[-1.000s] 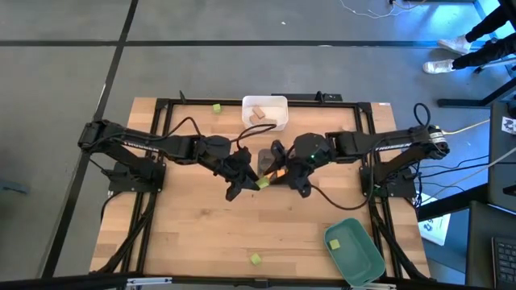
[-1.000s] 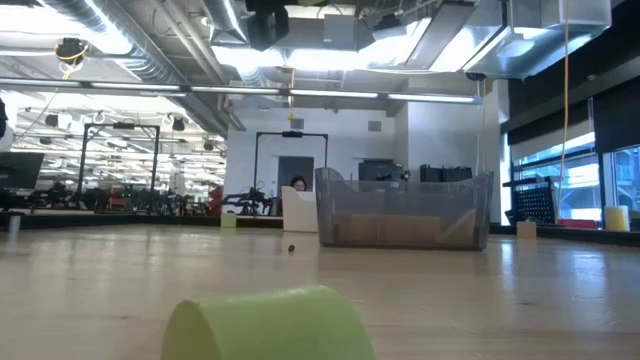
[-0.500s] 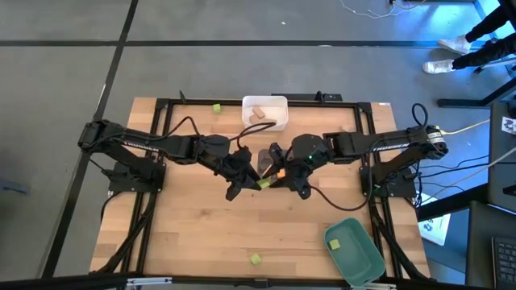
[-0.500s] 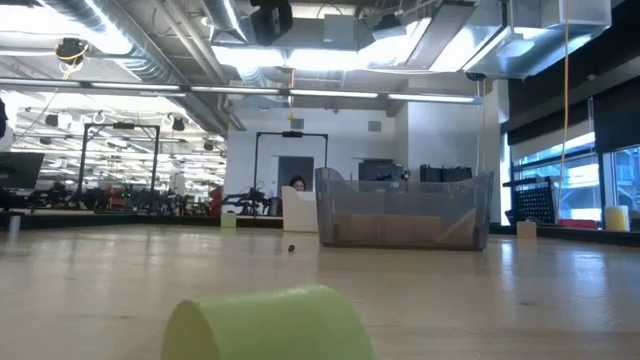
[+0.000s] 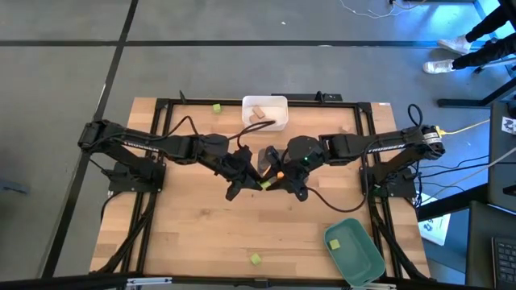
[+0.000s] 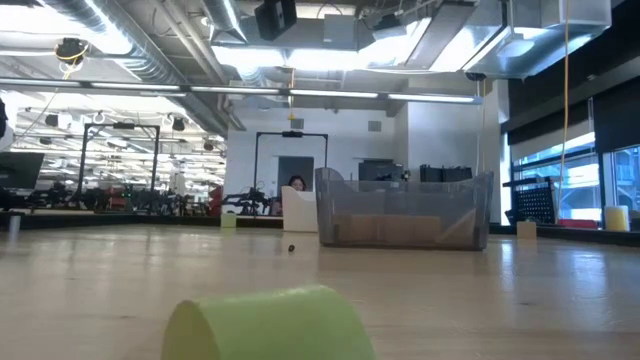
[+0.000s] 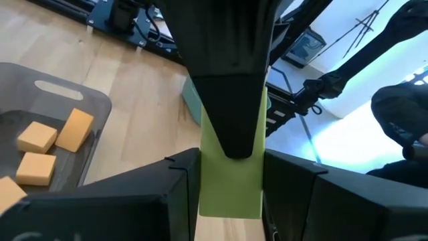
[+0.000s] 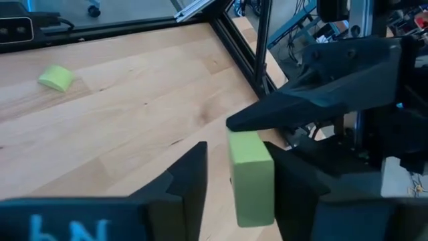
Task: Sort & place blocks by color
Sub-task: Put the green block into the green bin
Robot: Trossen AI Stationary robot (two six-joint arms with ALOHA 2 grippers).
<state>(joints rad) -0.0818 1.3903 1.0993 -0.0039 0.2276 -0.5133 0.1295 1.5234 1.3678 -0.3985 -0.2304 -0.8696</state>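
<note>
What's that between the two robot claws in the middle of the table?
A light green block, seen closest in the right wrist view. The left gripper and right gripper meet at it beside the dark grey bin.

Hardly any readable text from where I stand. Right wrist view: pale blue characters on dark body of right arm's own gripper housing, cut off at frame edge, look like "bN", likely upside down, meaning unclear. High view: small white card with black pattern off table at room's right edge, pattern too small to read. Low view: no legible signs in room behind. Left wrist view: no lettering visible. No brands, no numbers made out anywhere.
</note>
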